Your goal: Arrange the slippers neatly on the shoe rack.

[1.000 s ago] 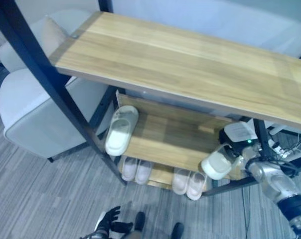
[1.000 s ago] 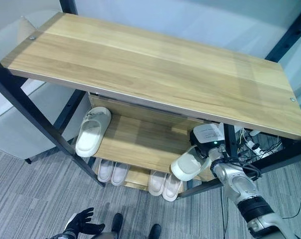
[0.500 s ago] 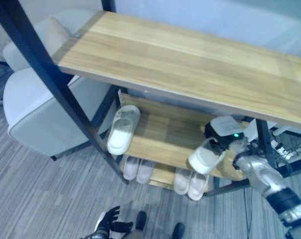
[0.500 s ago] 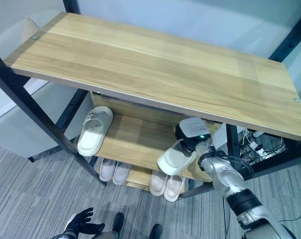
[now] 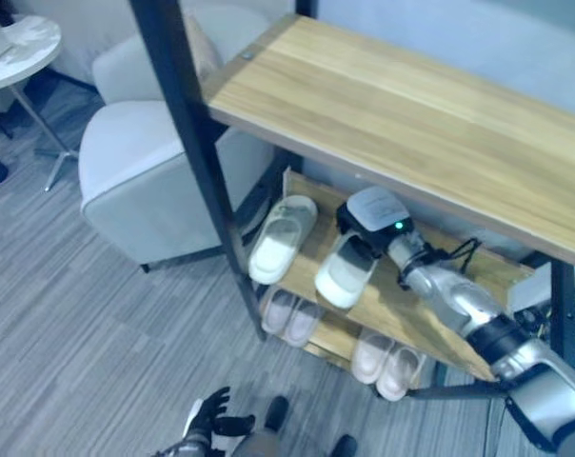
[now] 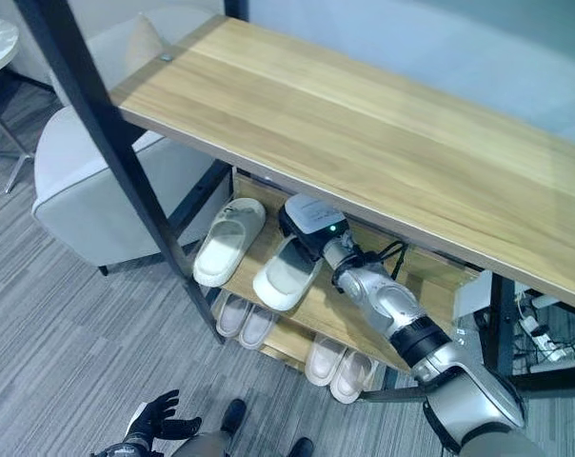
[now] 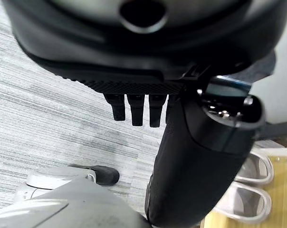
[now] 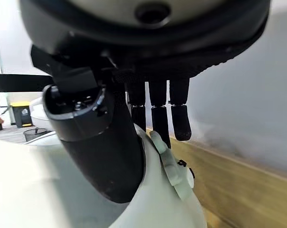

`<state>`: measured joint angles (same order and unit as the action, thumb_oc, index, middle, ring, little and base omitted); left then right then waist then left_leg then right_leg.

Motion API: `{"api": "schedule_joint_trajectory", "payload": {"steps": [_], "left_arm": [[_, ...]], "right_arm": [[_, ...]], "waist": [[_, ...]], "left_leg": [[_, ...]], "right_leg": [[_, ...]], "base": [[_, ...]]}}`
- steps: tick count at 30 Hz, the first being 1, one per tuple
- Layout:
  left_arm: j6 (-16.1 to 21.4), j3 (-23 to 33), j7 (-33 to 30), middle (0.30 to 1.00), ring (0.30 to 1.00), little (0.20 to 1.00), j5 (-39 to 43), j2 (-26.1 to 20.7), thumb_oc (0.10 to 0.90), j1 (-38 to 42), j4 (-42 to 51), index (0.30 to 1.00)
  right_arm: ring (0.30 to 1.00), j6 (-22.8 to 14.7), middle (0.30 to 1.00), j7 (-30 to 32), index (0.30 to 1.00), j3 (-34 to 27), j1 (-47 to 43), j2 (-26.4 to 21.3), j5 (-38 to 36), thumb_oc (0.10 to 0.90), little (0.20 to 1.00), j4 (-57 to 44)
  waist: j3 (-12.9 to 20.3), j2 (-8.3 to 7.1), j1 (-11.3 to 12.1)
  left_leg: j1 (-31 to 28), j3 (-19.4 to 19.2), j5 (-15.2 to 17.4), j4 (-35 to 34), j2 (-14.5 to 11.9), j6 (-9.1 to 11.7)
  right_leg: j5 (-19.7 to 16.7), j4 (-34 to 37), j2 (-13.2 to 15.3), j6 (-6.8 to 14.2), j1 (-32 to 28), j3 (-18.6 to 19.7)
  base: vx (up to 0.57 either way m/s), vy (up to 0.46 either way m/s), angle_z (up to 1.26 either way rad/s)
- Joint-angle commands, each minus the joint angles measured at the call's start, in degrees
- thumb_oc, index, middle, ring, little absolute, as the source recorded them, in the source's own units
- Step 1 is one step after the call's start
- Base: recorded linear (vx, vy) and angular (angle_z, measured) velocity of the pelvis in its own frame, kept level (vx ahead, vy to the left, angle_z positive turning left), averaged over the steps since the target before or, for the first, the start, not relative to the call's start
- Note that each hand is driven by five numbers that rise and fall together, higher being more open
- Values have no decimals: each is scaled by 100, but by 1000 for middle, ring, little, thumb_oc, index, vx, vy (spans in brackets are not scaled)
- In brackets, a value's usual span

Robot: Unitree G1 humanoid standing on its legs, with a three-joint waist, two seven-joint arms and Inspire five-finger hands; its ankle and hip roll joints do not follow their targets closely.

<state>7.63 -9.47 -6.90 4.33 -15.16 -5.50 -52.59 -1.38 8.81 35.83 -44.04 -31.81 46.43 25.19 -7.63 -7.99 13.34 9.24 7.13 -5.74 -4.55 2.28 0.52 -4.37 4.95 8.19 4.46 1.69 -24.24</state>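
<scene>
White slipper [image 6: 286, 273] pinched in right hand [image 8: 134, 142].

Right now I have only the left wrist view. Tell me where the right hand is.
Observer: The right hand is under the top board, at the middle shelf.
Operator: Say what it holds.
Observer: Its thumb and fingers pinch a slipper.
Operator: Report what lies beside that.
Observer: A second slipper lies on the same shelf to the robot's left, apart from the held one, with its heel over the front edge.
</scene>
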Motion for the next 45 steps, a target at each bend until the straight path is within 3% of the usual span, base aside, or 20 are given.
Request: {"api": "schedule_joint_trajectory", "payload": {"steps": [1, 4, 5, 6, 11, 12, 13, 14, 33, 45], "left_arm": [[196, -487, -67, 900, 900, 900, 210, -186, 800, -45, -176, 900], [212, -500, -80, 900, 900, 900, 236, -206, 800, -24, -153, 900], [216, -514, -83, 900, 900, 900, 233, -208, 800, -23, -162, 900], [212, -530, -94, 900, 900, 900, 219, -208, 800, -19, -183, 900], [252, -595, -118, 900, 900, 900, 218, -180, 800, 31, -183, 900], [250, -613, -119, 900, 900, 900, 220, -175, 800, 40, -182, 900], [248, -622, -122, 900, 900, 900, 224, -167, 800, 56, -185, 900], [245, -631, -125, 900, 900, 900, 230, -161, 800, 75, -185, 900], [190, -537, -96, 900, 900, 900, 131, 13, 800, 66, -278, 900], [121, -345, -62, 900, 900, 900, 31, 2, 800, -12, -273, 900]], "right_arm": [[300, 184, 300, 552, 300, -42, -911, -125, -207, 400, 300, 79], [300, 218, 300, 596, 300, 68, -1039, -82, -196, 400, 300, 310], [354, 224, 354, 623, 354, 78, -1056, -76, -196, 436, 354, 374], [300, 227, 300, 691, 300, 103, -1095, -61, -168, 400, 300, 424], [309, 221, 309, 855, 309, 132, -1150, 54, -119, 406, 309, 546], [396, 236, 396, 855, 396, 145, -1164, 67, -115, 464, 396, 560], [698, 245, 698, 868, 698, 151, -1169, 85, -123, 665, 698, 577], [900, 256, 900, 871, 900, 141, -1156, 109, -130, 800, 900, 588], [900, -24, 900, 687, 900, -193, -243, 4, -332, 800, 900, -453], [900, -216, 900, 579, 900, -665, 360, -335, -607, 800, 900, -1259]], "waist": [[192, 32, 172], [172, 25, 220], [167, 25, 233], [153, 22, 266], [118, 48, 324], [120, 49, 328], [117, 55, 332], [118, 57, 339], [201, 93, 155], [252, 129, -19]], "left_leg": [[-312, -348, 464, 9, -315, 285], [-279, -294, 452, 17, -307, 291], [-269, -279, 448, 18, -305, 293], [-250, -258, 443, 21, -304, 299], [-214, -232, 423, 34, -286, 308], [-211, -230, 422, 33, -287, 309], [-206, -220, 420, 33, -290, 313], [-203, -213, 420, 33, -292, 316], [-309, -274, 477, 16, -299, 306], [-381, -354, 496, 2, -332, 323]], "right_leg": [[286, -428, 379, 483, -212, -4], [296, -435, 389, 480, -214, -61], [299, -436, 391, 480, -217, -82], [300, -443, 399, 483, -213, -110], [288, -453, 417, 485, -200, -173], [289, -451, 421, 484, -200, -173], [289, -447, 424, 483, -202, -179], [287, -445, 430, 482, -206, -187], [289, -488, 459, 490, -235, -174], [309, -486, 446, 486, -240, -108]], "base": [[8, 4, 5], [-2, 8, 6], [-4, 7, 16], [0, 8, 15], [0, 9, 9], [0, 0, 0], [0, 0, 0], [0, 0, 0], [1, 4, 3], [-4, 0, -1]]}}
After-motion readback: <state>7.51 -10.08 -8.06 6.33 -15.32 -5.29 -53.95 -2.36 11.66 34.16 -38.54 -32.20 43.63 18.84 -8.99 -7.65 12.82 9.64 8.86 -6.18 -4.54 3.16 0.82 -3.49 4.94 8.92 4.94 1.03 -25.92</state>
